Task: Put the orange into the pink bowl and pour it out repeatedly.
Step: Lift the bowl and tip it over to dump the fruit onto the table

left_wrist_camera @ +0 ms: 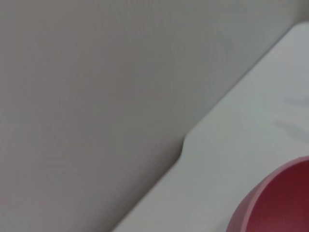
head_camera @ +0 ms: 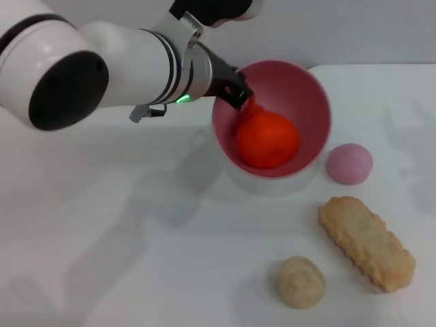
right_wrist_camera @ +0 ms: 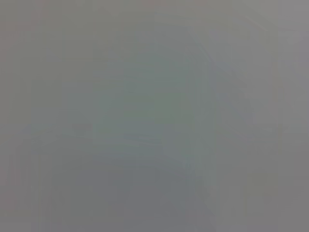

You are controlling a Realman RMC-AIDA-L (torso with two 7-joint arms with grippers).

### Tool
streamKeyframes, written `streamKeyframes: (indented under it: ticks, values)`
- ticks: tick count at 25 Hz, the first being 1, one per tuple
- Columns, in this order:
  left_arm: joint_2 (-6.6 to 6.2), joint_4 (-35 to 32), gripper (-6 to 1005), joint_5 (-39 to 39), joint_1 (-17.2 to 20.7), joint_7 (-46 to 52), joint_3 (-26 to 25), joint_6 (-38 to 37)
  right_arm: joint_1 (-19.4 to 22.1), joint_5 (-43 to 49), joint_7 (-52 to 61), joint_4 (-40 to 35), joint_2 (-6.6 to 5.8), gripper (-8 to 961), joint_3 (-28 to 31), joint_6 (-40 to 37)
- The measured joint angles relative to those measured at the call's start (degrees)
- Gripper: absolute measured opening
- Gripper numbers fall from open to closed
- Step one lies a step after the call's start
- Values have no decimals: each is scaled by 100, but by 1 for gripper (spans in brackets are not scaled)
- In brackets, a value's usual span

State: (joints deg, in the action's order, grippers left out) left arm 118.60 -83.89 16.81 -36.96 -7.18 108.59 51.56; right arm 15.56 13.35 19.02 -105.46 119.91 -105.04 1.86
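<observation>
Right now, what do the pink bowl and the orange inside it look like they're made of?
The pink bowl looks like smooth moulded plastic, with an even, plain wall and a thin rim. The orange seems plastic too, a uniform bright colour with a soft sheen; it could be rubbery.

My head view is bright and evenly lit, with soft grey shadows falling on the white table below the left arm and under the pink bowl. The orange glows almost oversaturated. My left wrist view is soft and out of focus. My right wrist view is featureless grey blur.
</observation>
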Motion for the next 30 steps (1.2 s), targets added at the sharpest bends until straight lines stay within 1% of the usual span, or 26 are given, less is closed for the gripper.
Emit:
streamKeyframes:
  ticks: [1,3,6,9,10,11,13,14,17,19,20,21,25,30]
  values:
    - [0,0,45,0,0,0,0,0,14,0,32,2,-1,581,28,8]
    - [-3,-11,45,-85,58,-30,151,-249,26,12,59,73,-2,581,78,-10]
    - [5,3,46,-244,65,-24,273,-290,52,237,49,431,-3,581,118,-578]
    - [12,24,46,-285,46,4,313,-294,89,518,-17,1165,-3,581,237,-2046]
    - [12,24,46,-285,46,4,313,-294,82,455,-138,1479,-2,580,312,-2601]
    - [14,23,46,-287,44,11,317,-300,68,352,-265,1668,-3,580,363,-2950]
    - [14,23,46,-285,44,13,322,-302,-4,-361,-984,2140,-3,580,410,-3546]
    - [14,24,45,-281,43,16,331,-302,-30,-883,-1478,2315,-2,580,386,-3703]
    - [19,42,45,-270,25,19,346,-291,-53,-2576,-3116,2572,-9,580,142,-3971]
    - [22,46,45,-267,12,20,348,-287,-53,-3466,-3836,2603,-22,579,9,-4011]
    - [23,46,45,-265,8,22,348,-288,-65,-4097,-4229,2644,-27,579,-37,-3993]
    - [23,42,45,-263,6,24,348,-289,-65,-4097,-4229,2644,-27,579,-37,-3993]
    - [33,17,45,-267,-28,31,375,-303,-170,-4903,-4560,2935,-39,579,-92,-4016]
    - [41,57,45,-283,-73,42,429,-430,-227,-5158,-4614,3098,-55,580,-130,-4040]
